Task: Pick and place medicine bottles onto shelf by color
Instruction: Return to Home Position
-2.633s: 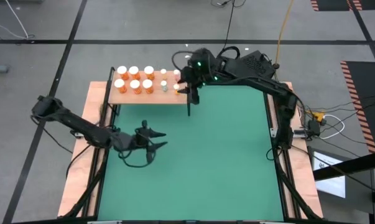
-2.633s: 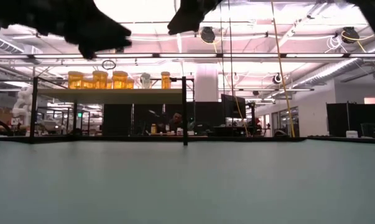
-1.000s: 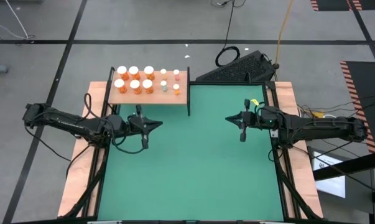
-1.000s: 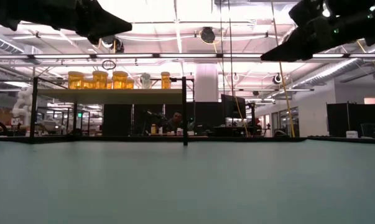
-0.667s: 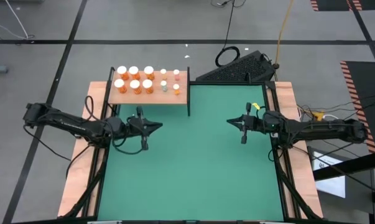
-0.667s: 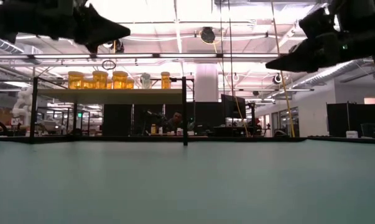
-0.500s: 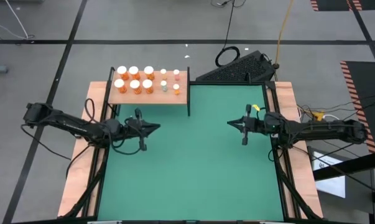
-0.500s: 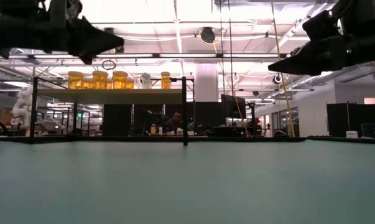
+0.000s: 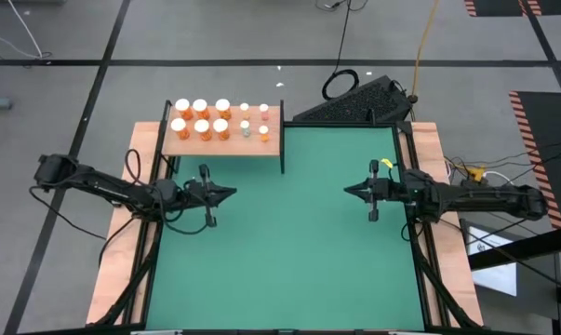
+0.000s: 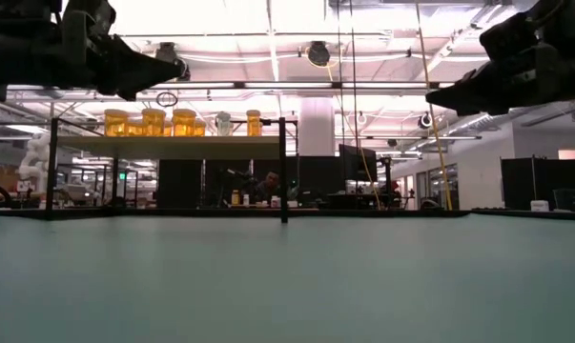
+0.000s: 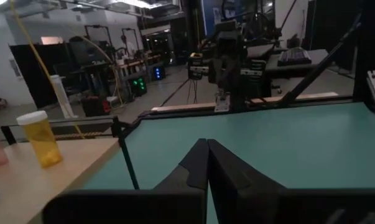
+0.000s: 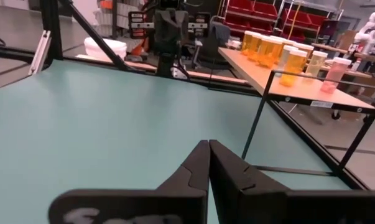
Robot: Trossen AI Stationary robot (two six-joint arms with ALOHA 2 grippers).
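We see both tools pinched shut and empty above the green mat: the left tool on the left side, the right tool on the right. The medicine bottles stand in rows on the shelf, far left.

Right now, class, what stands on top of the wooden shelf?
Six large orange bottles in two rows of three, four smaller bottles beside them. From above, white caps cover most of each body.
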